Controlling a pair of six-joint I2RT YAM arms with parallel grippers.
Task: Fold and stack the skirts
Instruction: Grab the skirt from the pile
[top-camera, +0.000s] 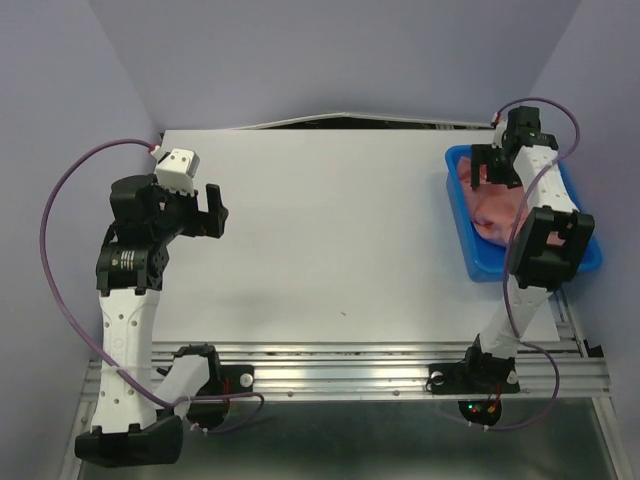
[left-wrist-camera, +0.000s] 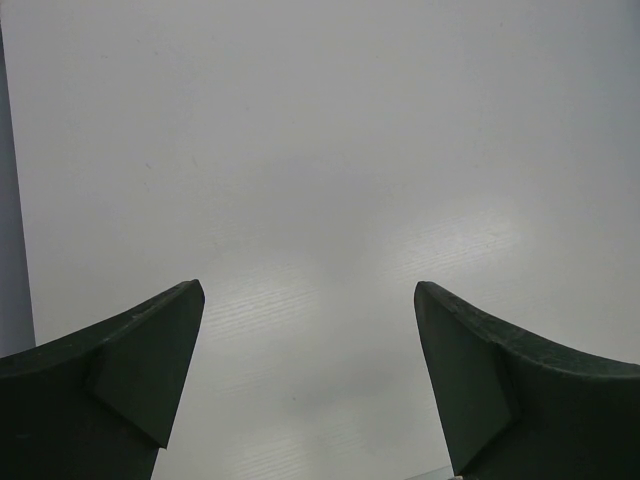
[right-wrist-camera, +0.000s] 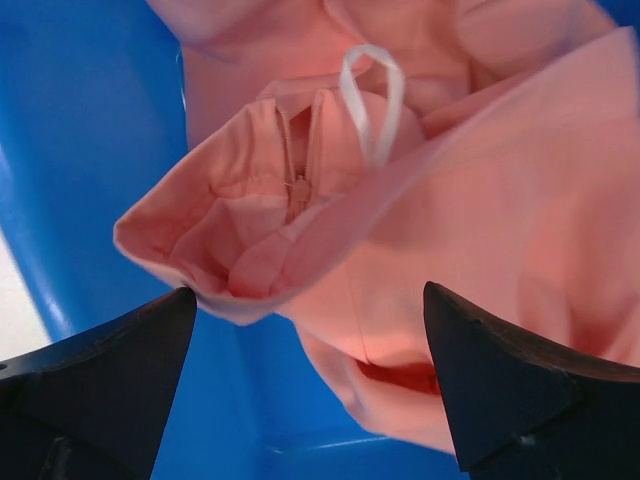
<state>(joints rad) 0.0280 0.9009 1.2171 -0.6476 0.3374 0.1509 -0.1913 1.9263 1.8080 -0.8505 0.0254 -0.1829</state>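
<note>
Right gripper (right-wrist-camera: 310, 300), jaws spread wide and holding nothing, hovers directly above the salmon-pink skirts (right-wrist-camera: 480, 230), which lie crumpled in the blue bin (top-camera: 478, 262) at the far right of the table (top-camera: 330, 220); it is aimed at the bunched waist with its zip (right-wrist-camera: 298, 188) and white hanger loop (right-wrist-camera: 370, 90), probably because that thick fold offers a firm first pinch. Left gripper (top-camera: 212, 208), likewise wide and empty, hangs over bare tabletop at the left, apparently placed to take a corner once a skirt is brought out for folding
</note>
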